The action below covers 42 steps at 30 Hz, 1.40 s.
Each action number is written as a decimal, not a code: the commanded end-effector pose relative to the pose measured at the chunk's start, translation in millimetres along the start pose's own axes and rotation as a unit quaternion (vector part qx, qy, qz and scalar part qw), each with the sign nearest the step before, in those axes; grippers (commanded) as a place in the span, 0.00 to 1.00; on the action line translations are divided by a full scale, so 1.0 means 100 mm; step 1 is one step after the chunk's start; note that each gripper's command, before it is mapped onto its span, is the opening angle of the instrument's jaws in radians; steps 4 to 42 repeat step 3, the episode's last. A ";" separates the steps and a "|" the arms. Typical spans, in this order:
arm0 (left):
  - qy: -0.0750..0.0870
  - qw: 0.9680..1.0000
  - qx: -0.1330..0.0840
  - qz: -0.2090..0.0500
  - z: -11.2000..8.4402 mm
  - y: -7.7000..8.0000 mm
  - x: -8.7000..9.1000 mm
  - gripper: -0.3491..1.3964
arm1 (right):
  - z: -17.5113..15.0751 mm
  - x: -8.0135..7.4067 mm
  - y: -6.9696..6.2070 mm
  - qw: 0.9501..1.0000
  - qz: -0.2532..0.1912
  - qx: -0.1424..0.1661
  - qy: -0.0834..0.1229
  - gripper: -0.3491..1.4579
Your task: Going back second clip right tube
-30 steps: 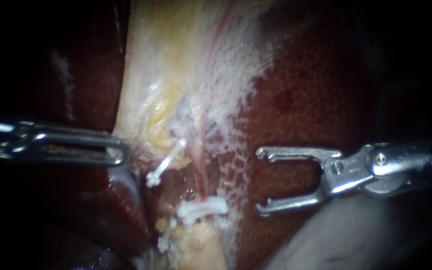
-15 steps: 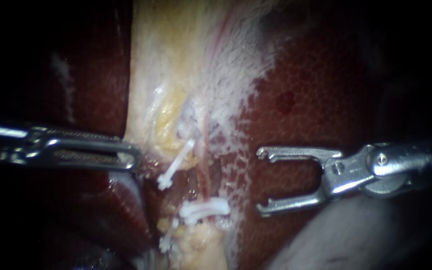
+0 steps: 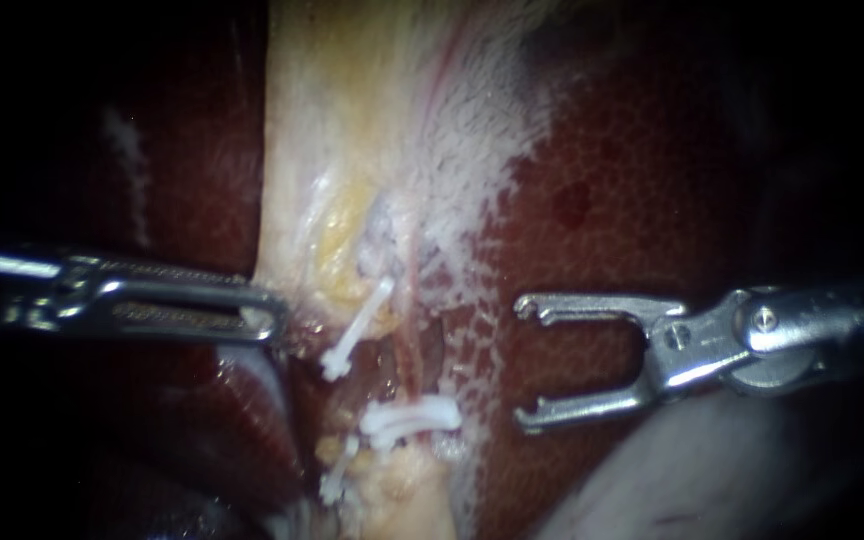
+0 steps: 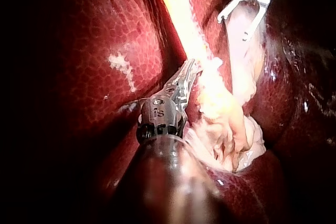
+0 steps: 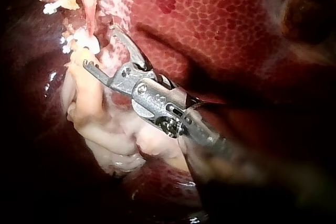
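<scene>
My right instrument [image 3: 522, 362] lies over the liver [image 3: 632, 200], its forked jaws open and empty, right of the tubes. A white clip [image 3: 407, 418] sits crosswise on the thin pink right tube [image 3: 409, 330]. A second white clip [image 3: 357, 325] slants across the tissue just left of that tube. My left instrument [image 3: 257, 312] has its jaws shut on the edge of the pale yellowish tissue [image 3: 332, 180], beside the slanted clip. In the right wrist view the open jaws [image 5: 100, 46] stand just short of the clipped tube. In the left wrist view the shut jaws [image 4: 186, 77] lie against the yellow band.
A further white clip piece [image 3: 332, 482] lies low by a yellow fatty stump [image 3: 397, 495]. A pale smooth mass [image 3: 712, 470] bulges under my right instrument's shaft. Dark red liver [image 3: 182, 150] surrounds the pale band on both sides.
My left instrument has shifted slightly right, carrying the pale tissue edge and the slanted clip with it. My right instrument has stayed in place, jaws still open.
</scene>
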 end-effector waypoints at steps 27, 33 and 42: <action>0.000 1.000 0.000 0.000 0.000 0.000 0.000 0.00 | -0.001 0.000 0.000 1.000 0.000 -0.001 0.000 0.52; 0.000 1.000 0.000 0.000 0.000 0.000 0.000 0.00 | -0.001 0.000 0.000 1.000 0.000 -0.001 0.000 0.52; 0.000 1.000 0.000 0.000 0.000 0.000 0.000 0.00 | -0.001 0.000 0.000 1.000 0.000 -0.001 0.000 0.52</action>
